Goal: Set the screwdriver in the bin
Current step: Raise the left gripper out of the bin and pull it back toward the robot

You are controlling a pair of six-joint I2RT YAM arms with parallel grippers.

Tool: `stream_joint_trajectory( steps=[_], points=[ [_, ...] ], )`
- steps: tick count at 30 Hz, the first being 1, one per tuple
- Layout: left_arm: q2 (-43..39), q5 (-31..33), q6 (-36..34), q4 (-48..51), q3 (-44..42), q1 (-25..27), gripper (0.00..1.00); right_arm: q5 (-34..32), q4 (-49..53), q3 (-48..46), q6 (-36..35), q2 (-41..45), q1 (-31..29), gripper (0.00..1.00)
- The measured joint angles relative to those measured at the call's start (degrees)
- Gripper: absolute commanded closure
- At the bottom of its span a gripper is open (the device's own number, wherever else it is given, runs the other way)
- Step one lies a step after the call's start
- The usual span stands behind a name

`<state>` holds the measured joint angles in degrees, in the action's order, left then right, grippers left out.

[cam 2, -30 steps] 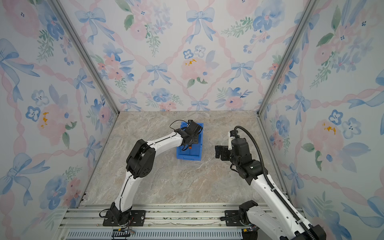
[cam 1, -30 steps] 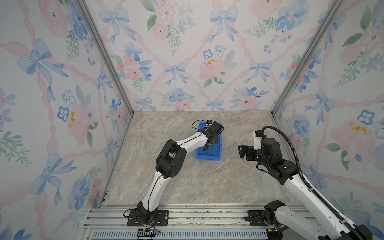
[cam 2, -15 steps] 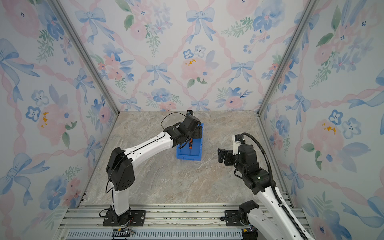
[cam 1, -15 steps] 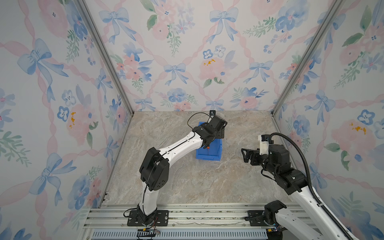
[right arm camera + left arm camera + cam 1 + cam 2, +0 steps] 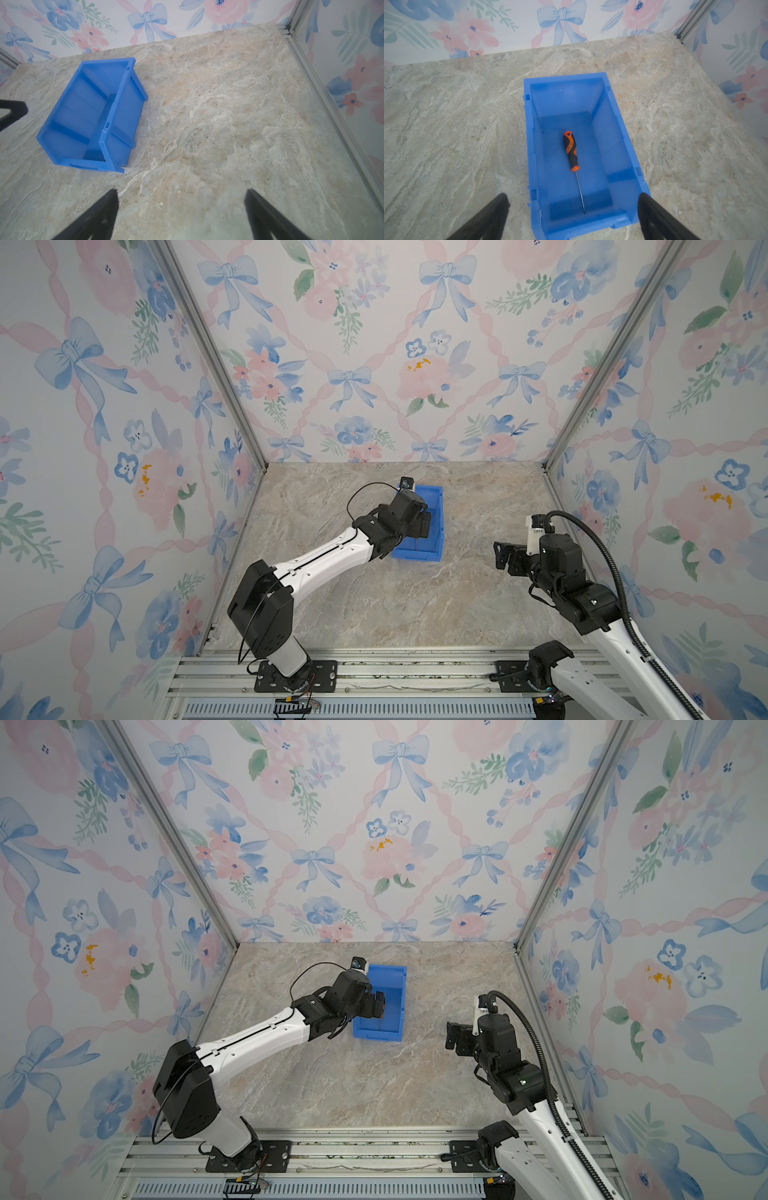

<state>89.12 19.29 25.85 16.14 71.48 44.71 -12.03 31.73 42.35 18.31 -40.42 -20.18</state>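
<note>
The screwdriver (image 5: 571, 150), with an orange-and-black handle and a thin shaft, lies flat on the floor of the blue bin (image 5: 612, 128); its tip is by the low front wall. My left gripper (image 5: 573, 196) hovers above the bin's front end, open, with its black fingers (image 5: 500, 205) wide apart and nothing between them. In both top views the left gripper (image 5: 422, 524) (image 5: 376, 1004) covers the bin (image 5: 435, 526) (image 5: 397, 1002) and hides the screwdriver. My right gripper (image 5: 500, 556) (image 5: 181, 191) is open and empty over bare table, to the right of the bin (image 5: 124, 108).
The bin stands near the back middle of the marble table (image 5: 415, 605). Flowered walls close in the left, back and right sides. Metal rails (image 5: 395, 676) with both arm bases run along the front edge.
My left gripper has opened and let go of the screwdriver, which now lies in the bin. The left arm's elbow has swung lower and to the left. The right arm has drawn back towards the front right.
</note>
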Motion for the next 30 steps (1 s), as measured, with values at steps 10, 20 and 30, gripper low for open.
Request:
stream_joint_trajectory(
  steps=[10,20,30],
  points=[
    [-18.01,-5.01,-5.97,-6.4,-18.16,-10.08,0.02,-6.45,1.84,0.17,3.32,0.44,0.0,0.03],
    [-27.69,-0.83,-7.63,-11.3,-28.59,-18.67,0.02,-11.45,-13.38,-15.52,-3.72,13.25,0.0,0.03],
    [-27.89,5.6,-7.5,-14.69,-38.03,-27.23,0.03,-11.93,-22.1,-21.55,-14.97,8.81,3.39,0.03]
  ],
)
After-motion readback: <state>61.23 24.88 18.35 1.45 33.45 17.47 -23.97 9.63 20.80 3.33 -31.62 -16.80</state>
